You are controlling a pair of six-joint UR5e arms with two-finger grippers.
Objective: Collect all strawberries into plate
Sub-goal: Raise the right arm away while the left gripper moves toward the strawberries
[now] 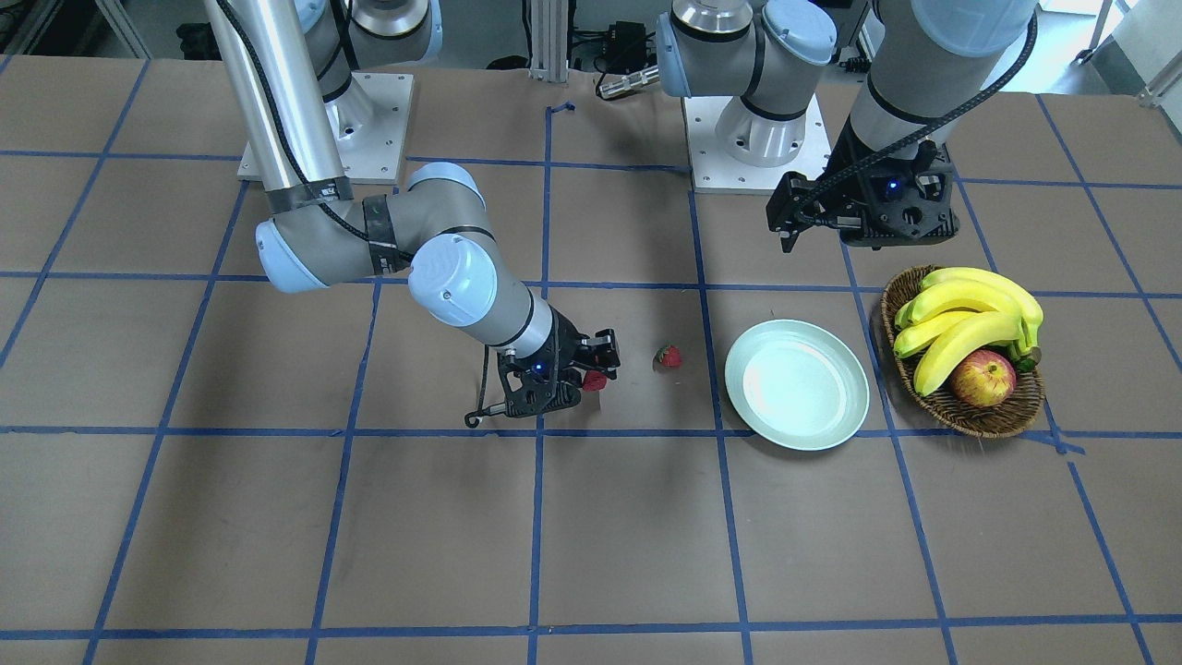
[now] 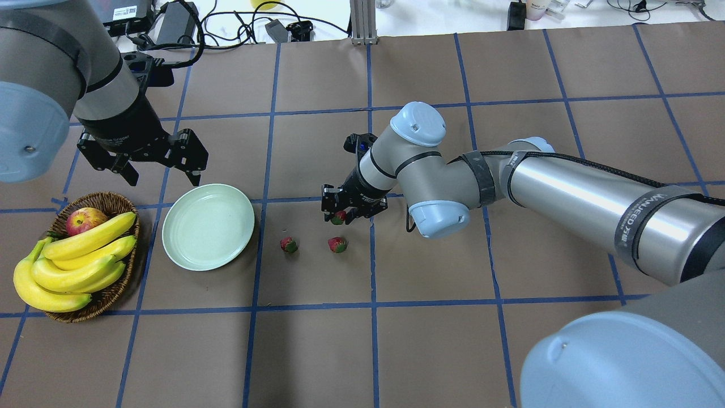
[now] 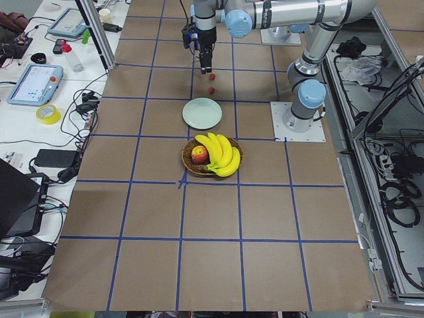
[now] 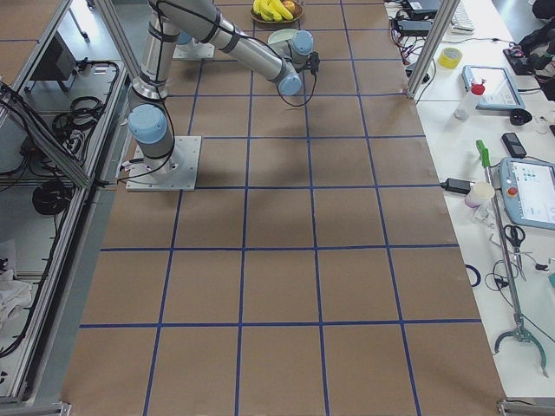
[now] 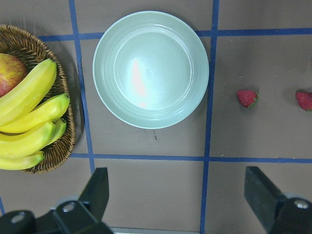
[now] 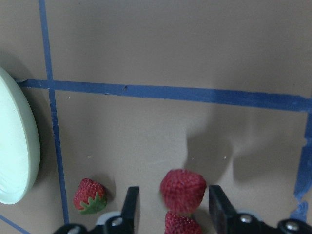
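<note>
My right gripper (image 2: 340, 215) is opening and letting one strawberry (image 2: 338, 217) go just above the table; in the right wrist view that strawberry (image 6: 183, 190) sits between the fingers (image 6: 130, 207). Two more strawberries (image 2: 289, 245) (image 2: 337, 245) lie on the table to the right of the plate (image 2: 187, 249). The pale green plate is empty. In the front view the released strawberry (image 1: 594, 380) and one lying strawberry (image 1: 669, 356) show; the third is hidden behind the gripper. My left gripper (image 2: 163, 178) is open and empty, above the plate's far left edge (image 5: 105, 92).
A brown wicker basket (image 2: 107, 198) with bananas (image 2: 73, 266) and an apple (image 2: 85, 220) stands left of the plate. Cables and boxes lie past the table's far edge. Blue tape lines cross the brown table.
</note>
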